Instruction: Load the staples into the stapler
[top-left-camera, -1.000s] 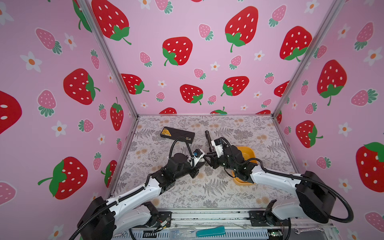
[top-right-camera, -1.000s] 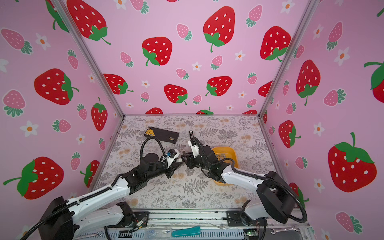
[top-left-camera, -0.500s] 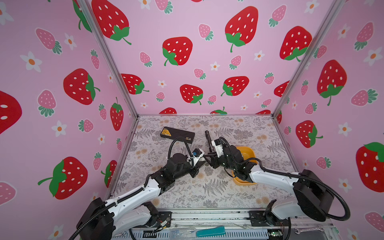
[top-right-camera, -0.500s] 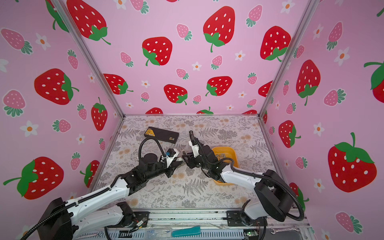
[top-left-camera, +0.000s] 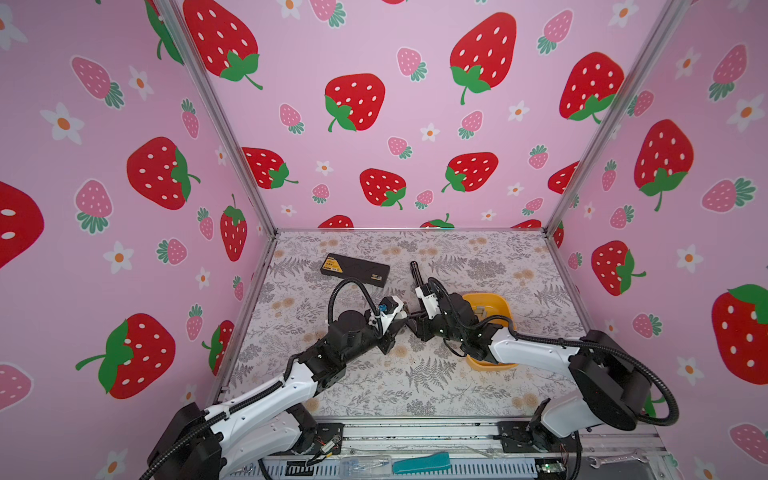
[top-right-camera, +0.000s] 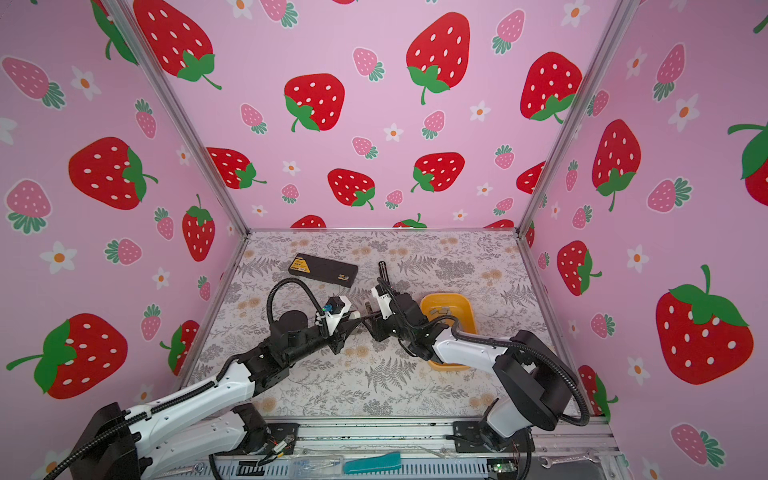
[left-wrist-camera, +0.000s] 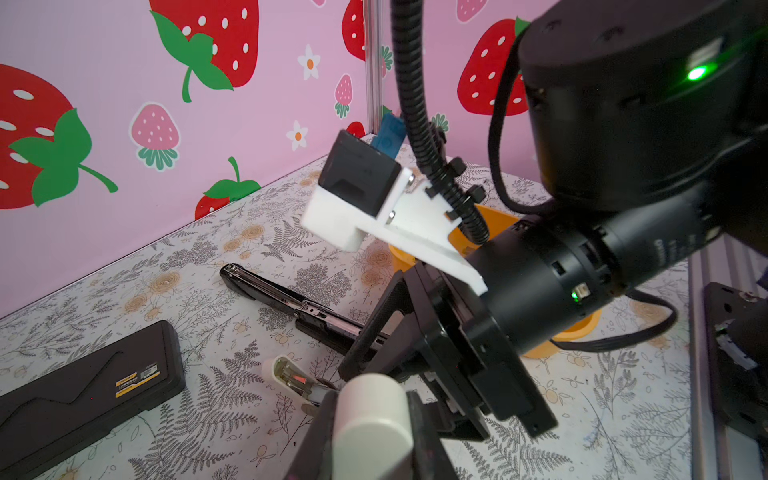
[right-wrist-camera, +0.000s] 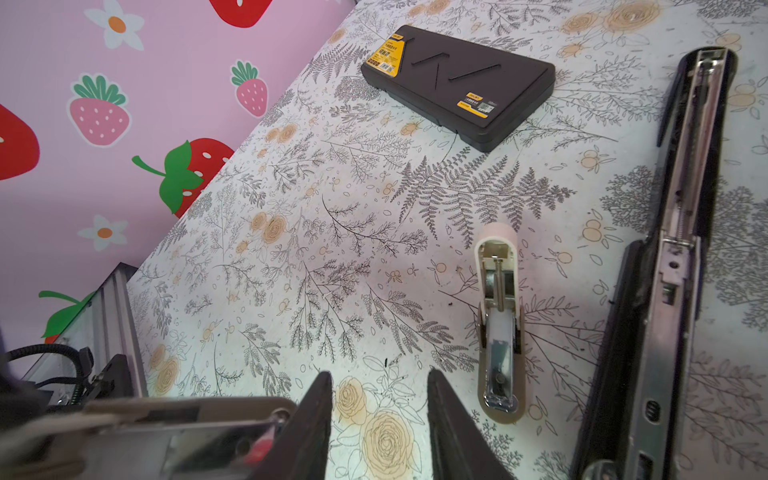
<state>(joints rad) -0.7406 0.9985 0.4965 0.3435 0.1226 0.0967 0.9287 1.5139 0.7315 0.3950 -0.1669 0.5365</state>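
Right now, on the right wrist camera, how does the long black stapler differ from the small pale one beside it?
Colour: the black stapler is black around a steel channel; the small stapler is cream with a pinkish tip. Size: the black stapler is far longer and runs past the picture's edge; the small stapler fits wholly in view. Shared: both lie opened on the table, metal channels facing up, roughly parallel.

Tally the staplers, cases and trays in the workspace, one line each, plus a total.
Staplers: 3 (black stapler, small pinkish stapler, white stapler in the left tool)
Cases: 1 (black case)
Trays: 1 (yellow tray; its staples too small to count)
Total: 5
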